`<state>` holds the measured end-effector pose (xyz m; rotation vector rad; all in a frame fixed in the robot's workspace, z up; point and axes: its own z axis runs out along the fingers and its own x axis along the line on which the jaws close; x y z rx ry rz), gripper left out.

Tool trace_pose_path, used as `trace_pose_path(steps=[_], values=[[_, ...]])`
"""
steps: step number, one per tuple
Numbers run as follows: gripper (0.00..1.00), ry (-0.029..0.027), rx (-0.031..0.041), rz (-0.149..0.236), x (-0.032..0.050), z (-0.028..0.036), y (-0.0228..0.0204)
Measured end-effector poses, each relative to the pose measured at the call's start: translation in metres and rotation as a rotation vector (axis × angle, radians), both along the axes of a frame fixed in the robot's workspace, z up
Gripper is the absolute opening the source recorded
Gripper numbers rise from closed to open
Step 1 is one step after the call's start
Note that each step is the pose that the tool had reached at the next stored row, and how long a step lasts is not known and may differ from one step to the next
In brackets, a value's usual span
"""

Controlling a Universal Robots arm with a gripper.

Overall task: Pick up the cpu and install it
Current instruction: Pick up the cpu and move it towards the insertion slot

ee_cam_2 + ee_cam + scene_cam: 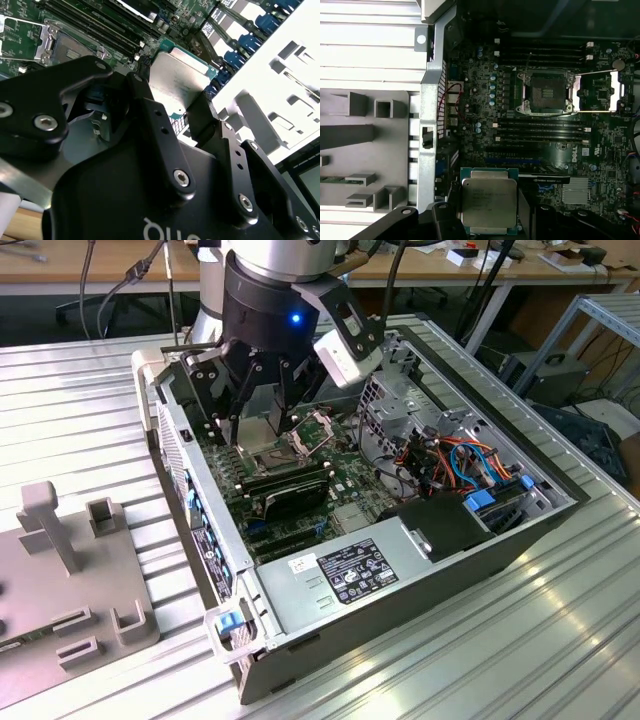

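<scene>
One grey fixture block point(70, 570) sits at the exterior view's left, its slots apparently meant to park parts within the arm's reach. Just beside it you have the computer case point(480, 552) lying on its side with the panel off, which turns the motherboard point(555, 150) face up for work from above. The gripper point(255, 405) hangs inside the case, over the board. In both wrist views its two fingers point(156, 125) are drawn in against opposite edges of the cpu point(181, 75), pinching it by the rim, likely so both faces go untouched. The cpu lies flat above the board, apart from the CPU socket point(543, 92), whose metal frame is swung open, leaving the dark bed bare. It looks like a thin square with a dull silvery lid on a green carrier and faint print on top.
</scene>
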<state>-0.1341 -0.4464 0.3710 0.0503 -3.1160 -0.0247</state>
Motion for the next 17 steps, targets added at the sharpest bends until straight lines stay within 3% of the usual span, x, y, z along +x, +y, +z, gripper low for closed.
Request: trace_pose_path(steps=[12,17], values=[[0.55,0.0000,0.0000,0.000,0.0210,0.0000,0.0000],[0.55,0.0001,0.0000,0.000,0.0243,0.0000,0.0000]])
